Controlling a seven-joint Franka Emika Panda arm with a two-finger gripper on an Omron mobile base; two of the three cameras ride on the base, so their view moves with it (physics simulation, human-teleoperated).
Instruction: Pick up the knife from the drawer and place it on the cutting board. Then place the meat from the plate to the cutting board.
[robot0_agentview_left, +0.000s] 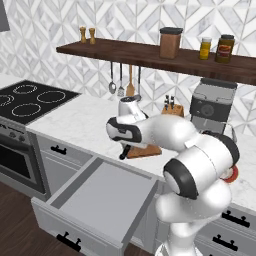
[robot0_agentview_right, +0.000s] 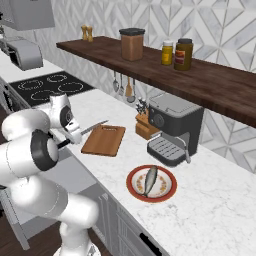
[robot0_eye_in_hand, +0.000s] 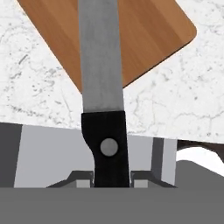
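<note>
While clamped by its black handle, knife (robot0_eye_in_hand: 101, 65) pointing over board (robot0_eye_in_hand: 144, 35) edge | gripper (robot0_eye_in_hand: 112, 177) fingers pinching handle, above counter (robot0_agentview_right: 210, 200) rim | drawer (robot0_agentview_left: 100, 195) open below | meat (robot0_agentview_right: 150, 180) on plate (robot0_agentview_right: 135, 192), well apart

The knife (robot0_eye_in_hand: 101, 78) reaches over the cutting board (robot0_agentview_right: 104, 140), left of the plate (robot0_agentview_right: 151, 183).

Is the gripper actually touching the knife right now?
Touching. In the hand view the knife has its black handle clamped between the gripper fingertips, with no gap on either side, its blade reaching out over the cutting board.
</note>
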